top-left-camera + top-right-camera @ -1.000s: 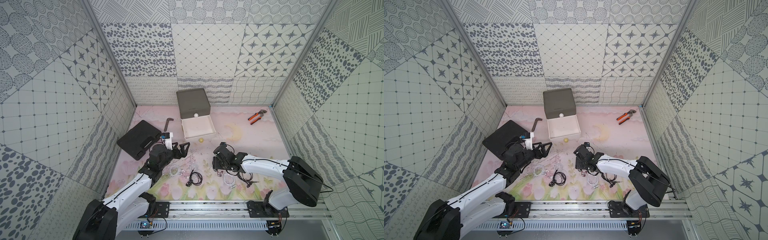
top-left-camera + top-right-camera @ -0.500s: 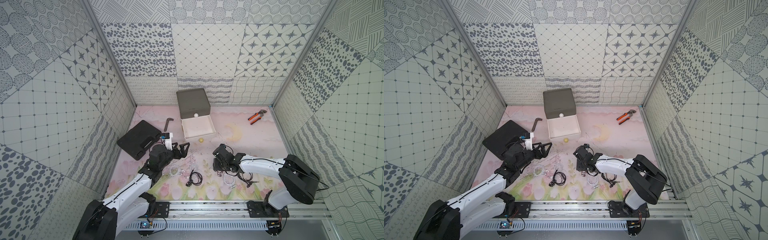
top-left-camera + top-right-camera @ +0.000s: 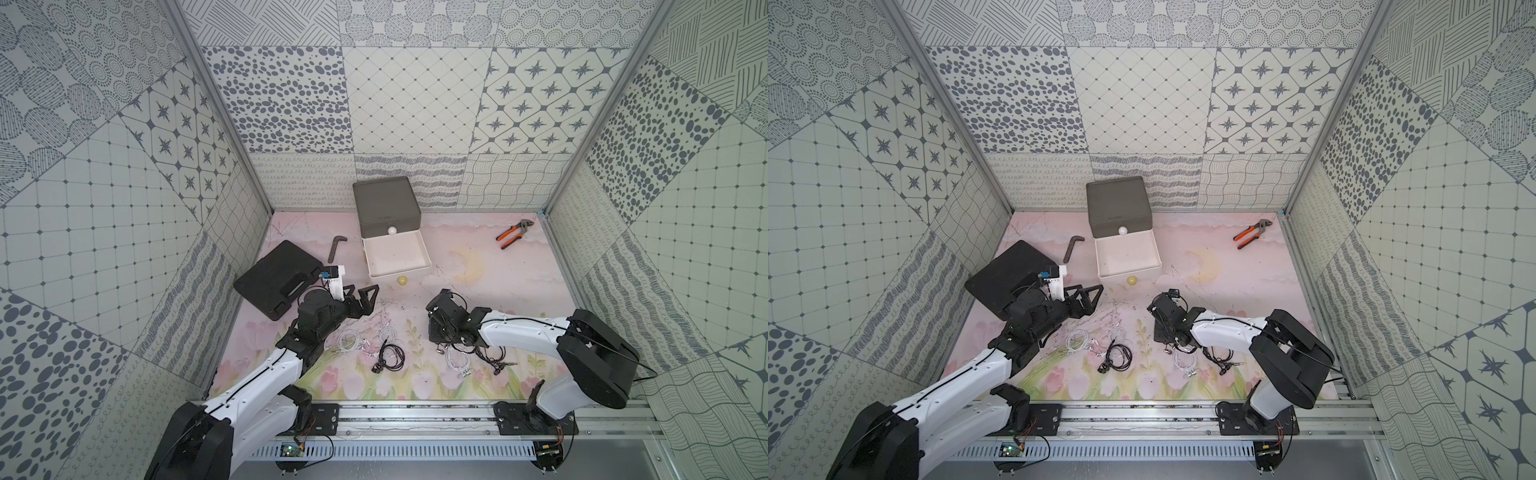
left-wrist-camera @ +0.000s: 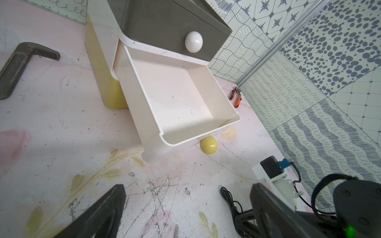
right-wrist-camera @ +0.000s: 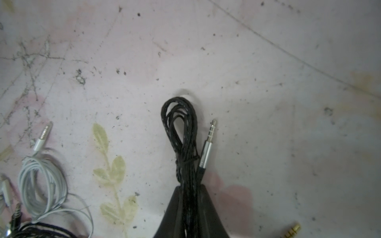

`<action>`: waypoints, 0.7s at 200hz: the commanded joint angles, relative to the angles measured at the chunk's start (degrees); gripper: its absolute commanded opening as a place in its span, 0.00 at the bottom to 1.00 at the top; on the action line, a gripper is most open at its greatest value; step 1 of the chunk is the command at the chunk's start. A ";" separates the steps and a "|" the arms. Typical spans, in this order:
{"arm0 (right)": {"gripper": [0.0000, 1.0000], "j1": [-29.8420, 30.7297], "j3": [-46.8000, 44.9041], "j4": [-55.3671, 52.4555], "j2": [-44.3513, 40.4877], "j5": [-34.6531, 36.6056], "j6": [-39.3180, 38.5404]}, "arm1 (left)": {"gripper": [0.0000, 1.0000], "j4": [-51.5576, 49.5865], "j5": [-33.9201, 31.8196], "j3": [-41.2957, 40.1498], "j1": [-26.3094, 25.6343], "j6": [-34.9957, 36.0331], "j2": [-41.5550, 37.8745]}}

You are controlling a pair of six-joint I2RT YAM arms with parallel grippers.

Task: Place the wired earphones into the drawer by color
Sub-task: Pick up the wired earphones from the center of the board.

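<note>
2 top views look down on the whole table [image 3: 478,249]; wrist cameras sit close (left faces drawer [image 4: 165,26]).

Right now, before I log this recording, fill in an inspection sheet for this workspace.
Surface: pink flower-print mat, scuffed and stained.
Job's things: grey-topped three-tier drawer unit, white middle drawer pulled out, empty; white earphone coils and black earphone coils loose on the mat.
Clutter: flat black plastic case, orange-handled pliers, grey L-shaped metal wrench.
Grippers: left gripper open, empty; right gripper shut on a black braided earphone coil.
Cables: black camera lead loops at the right wrist.
Surroundings: grey-patterned panel walls, aluminium base rail.
</note>
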 commanded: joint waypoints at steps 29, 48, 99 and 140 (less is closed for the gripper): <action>0.04 0.26 -0.91 0.63 -1.26 1.15 -0.51 | 0.99 2.65 -0.47 -0.08 -0.03 0.61 -0.40; 0.02 0.28 -0.88 0.64 -2.22 1.18 -0.71 | 0.99 2.65 -0.51 -0.08 -0.01 0.61 -0.43; 0.03 0.27 -0.41 -0.50 -9.07 1.92 -3.55 | 0.99 2.43 -0.81 -0.21 -0.03 0.78 -0.62; 0.04 0.26 0.85 -0.31 -18.10 2.90 -9.63 | 0.99 0.57 -3.31 -0.10 -0.10 0.85 -1.43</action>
